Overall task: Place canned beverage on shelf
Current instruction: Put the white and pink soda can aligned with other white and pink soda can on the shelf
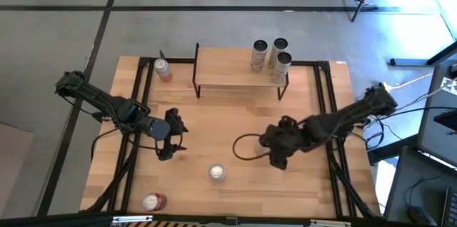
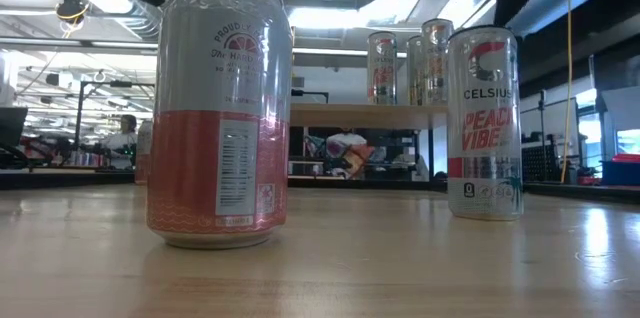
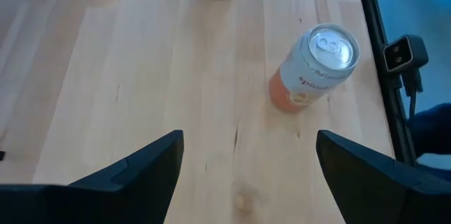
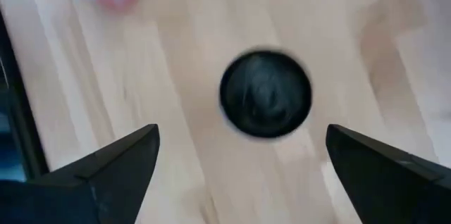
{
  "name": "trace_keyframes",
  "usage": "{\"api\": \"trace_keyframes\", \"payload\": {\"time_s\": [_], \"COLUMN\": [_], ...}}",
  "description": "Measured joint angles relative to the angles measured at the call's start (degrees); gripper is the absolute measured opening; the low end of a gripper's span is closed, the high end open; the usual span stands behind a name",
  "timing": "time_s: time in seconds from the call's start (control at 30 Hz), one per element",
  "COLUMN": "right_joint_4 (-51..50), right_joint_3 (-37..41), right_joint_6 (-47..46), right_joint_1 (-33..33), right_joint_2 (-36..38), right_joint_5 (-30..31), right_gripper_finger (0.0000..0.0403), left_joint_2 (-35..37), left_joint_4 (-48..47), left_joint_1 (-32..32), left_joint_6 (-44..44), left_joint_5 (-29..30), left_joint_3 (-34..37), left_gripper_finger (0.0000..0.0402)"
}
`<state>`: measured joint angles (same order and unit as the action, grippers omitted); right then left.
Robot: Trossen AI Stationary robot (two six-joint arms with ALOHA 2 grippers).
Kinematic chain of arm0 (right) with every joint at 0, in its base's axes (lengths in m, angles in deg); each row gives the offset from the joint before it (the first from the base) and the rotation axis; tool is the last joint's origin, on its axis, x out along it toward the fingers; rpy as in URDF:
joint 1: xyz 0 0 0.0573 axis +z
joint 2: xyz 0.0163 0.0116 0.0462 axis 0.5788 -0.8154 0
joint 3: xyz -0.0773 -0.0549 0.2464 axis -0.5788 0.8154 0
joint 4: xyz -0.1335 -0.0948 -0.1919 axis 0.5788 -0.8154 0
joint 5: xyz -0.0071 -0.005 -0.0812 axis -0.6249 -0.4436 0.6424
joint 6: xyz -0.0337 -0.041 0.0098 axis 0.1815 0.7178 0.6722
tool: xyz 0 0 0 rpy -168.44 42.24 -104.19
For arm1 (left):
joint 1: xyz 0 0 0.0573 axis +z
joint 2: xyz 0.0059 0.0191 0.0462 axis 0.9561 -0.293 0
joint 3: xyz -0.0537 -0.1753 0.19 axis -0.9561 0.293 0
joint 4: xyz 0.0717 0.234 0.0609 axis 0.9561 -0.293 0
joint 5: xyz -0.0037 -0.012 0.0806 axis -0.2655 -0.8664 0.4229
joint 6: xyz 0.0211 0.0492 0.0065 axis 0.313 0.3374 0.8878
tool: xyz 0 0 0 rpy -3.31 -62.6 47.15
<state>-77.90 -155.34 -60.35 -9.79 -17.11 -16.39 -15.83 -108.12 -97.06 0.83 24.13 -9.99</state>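
Observation:
The shelf (image 1: pixel 239 70) stands at the table's far side on thin black legs, and three cans (image 1: pixel 279 50) stand on the right end of its board. A tall white can (image 1: pixel 217 173) stands on the table toward the near edge, and shows in the low view as a white can (image 2: pixel 485 123). An orange-and-silver can (image 1: pixel 153 201) stands at the near left corner. My right gripper (image 1: pixel 275 155) hangs open to the right of the white can, over bare wood. My left gripper (image 1: pixel 173 138) hangs open left of centre, holding nothing.
Another can (image 1: pixel 163 70) stands on the table left of the shelf. A dark cable loop (image 1: pixel 246 148) lies beside my right gripper. The right wrist view is blurred, with a dark round shape (image 4: pixel 266 94) ahead of the fingers. The shelf's left half is bare board.

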Motion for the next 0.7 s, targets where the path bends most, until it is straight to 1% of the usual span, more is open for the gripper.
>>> {"api": "trace_keyframes", "payload": {"time_s": [0.1, 0.2, 0.27, 0.33, 0.47, 0.6, 0.63, 0.7], "right_joint_4": [8.8, 17.5, 22.8, 25.7, 25.9, 24.2, 24.0, 24.4], "right_joint_3": [8.7, 17.7, 22.2, 25.3, 28.5, 28.8, 28.8, 28.8], "right_joint_6": [-5.2, -9.7, -11.6, -13.0, -14.9, -13.0, -11.9, -9.4], "right_joint_1": [2.3, 4.5, 5.7, 6.8, 8.0, 7.9, 7.9, 8.7], "right_joint_2": [5.3, 10.5, 13.8, 17.0, 20.0, 19.6, 19.1, 17.8], "right_joint_5": [4.6, 6.9, 8.2, 10.0, 10.9, 7.9, 8.3, 11.7], "right_gripper_finger": [0.0394, 0.0394, 0.0394, 0.0394, 0.0394, 0.0395, 0.0395, 0.0395], "left_joint_2": [0.0, 0.0, 0.0, 0.0, 0.0, 0.0, 0.0, 0.0], "left_joint_4": [0.8, 0.8, 0.8, 0.8, 0.8, 0.8, 0.8, 0.8], "left_joint_1": [0.0, 0.0, 0.0, 0.0, 0.0, 0.0, 0.0, 0.0], "left_joint_6": [-0.8, -1.1, -3.0, -5.7, -9.1, -10.2, -10.2, -10.2], "left_joint_5": [0.1, 0.1, 0.1, 0.2, 0.1, 0.0, 0.0, 0.0], "left_joint_3": [0.0, 0.0, 0.0, 0.0, 0.0, 0.0, 0.0, 0.0], "left_gripper_finger": [0.0315, 0.0315, 0.0315, 0.0315, 0.0315, 0.0315, 0.0315, 0.0315]}}
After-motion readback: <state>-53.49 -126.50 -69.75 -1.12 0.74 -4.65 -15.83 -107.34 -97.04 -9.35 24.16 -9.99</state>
